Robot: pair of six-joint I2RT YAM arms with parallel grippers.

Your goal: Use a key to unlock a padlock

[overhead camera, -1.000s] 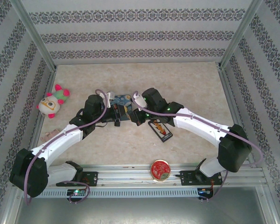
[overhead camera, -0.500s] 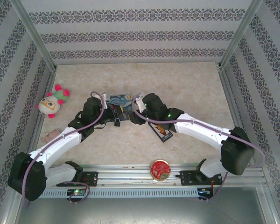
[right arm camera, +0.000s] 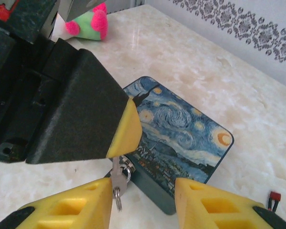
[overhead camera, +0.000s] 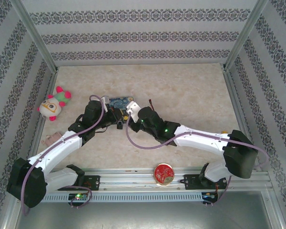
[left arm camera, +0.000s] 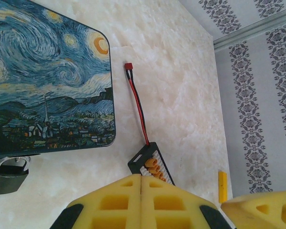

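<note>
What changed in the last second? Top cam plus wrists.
The right gripper swung left, its arm now lying over the black pack and baring the red-tipped wire. Its fingers opened, and the key sits between them. Unchanged: left gripper shut, blue painted tin, plush toy, round tin.

**Robot test cell in a laboratory.** Aluminium frame posts (overhead camera: pixel 35 43) rise at the corners of a marble-patterned table (overhead camera: pixel 190 86). Flat panels printed with striped floral wallpaper (overhead camera: pixel 143 36) close its far edge and both sides. Two arms, left (overhead camera: pixel 62 143) and right (overhead camera: pixel 200 138), are bolted to a slotted metal rail (overhead camera: pixel 128 175) along the near edge, with cabling (overhead camera: pixel 143 143) exposed. Unrelated props, a plush toy (overhead camera: pixel 54 104) and a round tin (overhead camera: pixel 163 173), lie about.
</note>
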